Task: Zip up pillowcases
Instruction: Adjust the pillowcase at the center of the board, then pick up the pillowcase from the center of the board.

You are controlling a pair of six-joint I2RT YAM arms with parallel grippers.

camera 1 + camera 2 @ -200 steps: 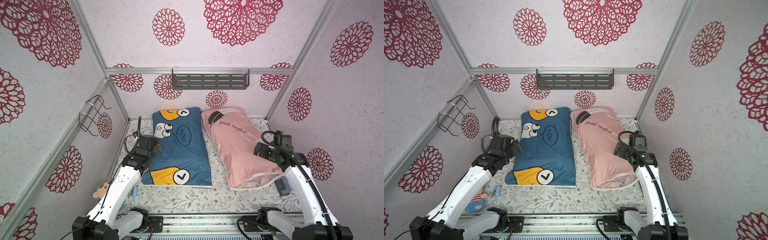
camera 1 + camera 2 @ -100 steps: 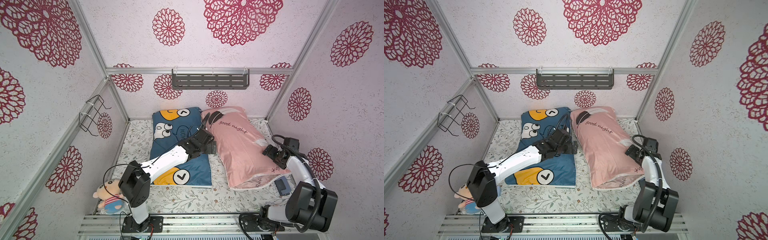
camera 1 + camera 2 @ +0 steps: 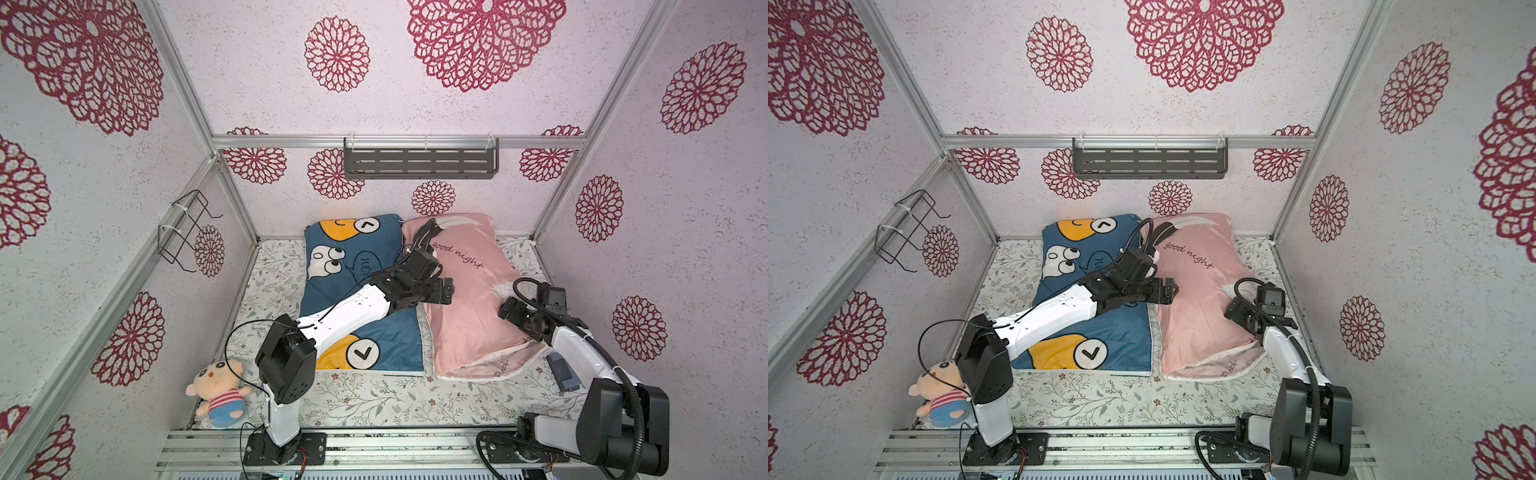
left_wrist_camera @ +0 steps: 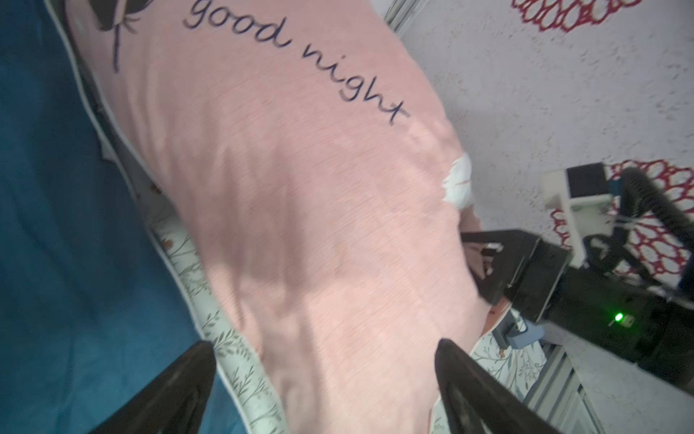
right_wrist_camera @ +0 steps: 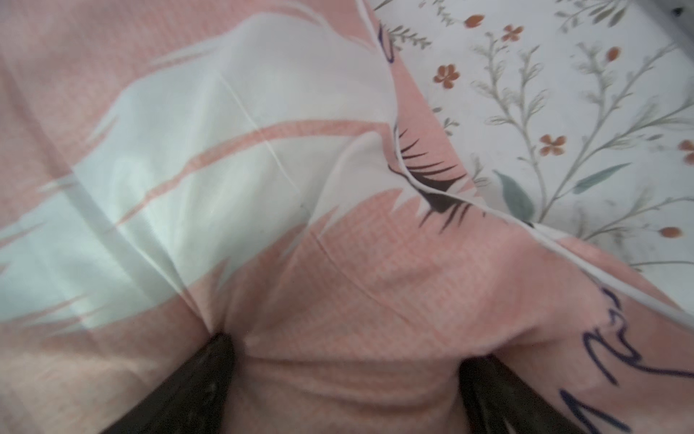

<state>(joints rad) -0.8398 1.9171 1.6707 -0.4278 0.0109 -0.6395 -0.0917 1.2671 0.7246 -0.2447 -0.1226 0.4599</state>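
Both top views show the blue pillowcase (image 3: pixel 365 328) (image 3: pixel 1121 328) with cartoon faces lying flat on the left. The pink "good night" pillowcase (image 3: pixel 469 307) (image 3: pixel 1200 316) lies on the right, its near end gaping. My left arm reaches across the blue one. My left gripper (image 3: pixel 446 293) (image 4: pixel 325 349) is open just above the pink case's left edge. My right gripper (image 3: pixel 509 309) (image 5: pixel 345 360) is open at that case's right side. Its fingertips (image 5: pixel 214 360) press into the pink fabric, which bulges between them.
A floral-print sheet (image 3: pixel 374 399) covers the floor. A plush doll (image 3: pixel 218 388) lies at the near left beside the left arm's base. A small blue-grey object (image 3: pixel 563 372) sits at the near right. A grey shelf (image 3: pixel 419 160) and a wire rack (image 3: pixel 187 228) hang on the walls.
My left arm has swung from the blue pillowcase's left side across it to the pink one. My right arm has folded lower, its gripper staying at the pink case's right side.
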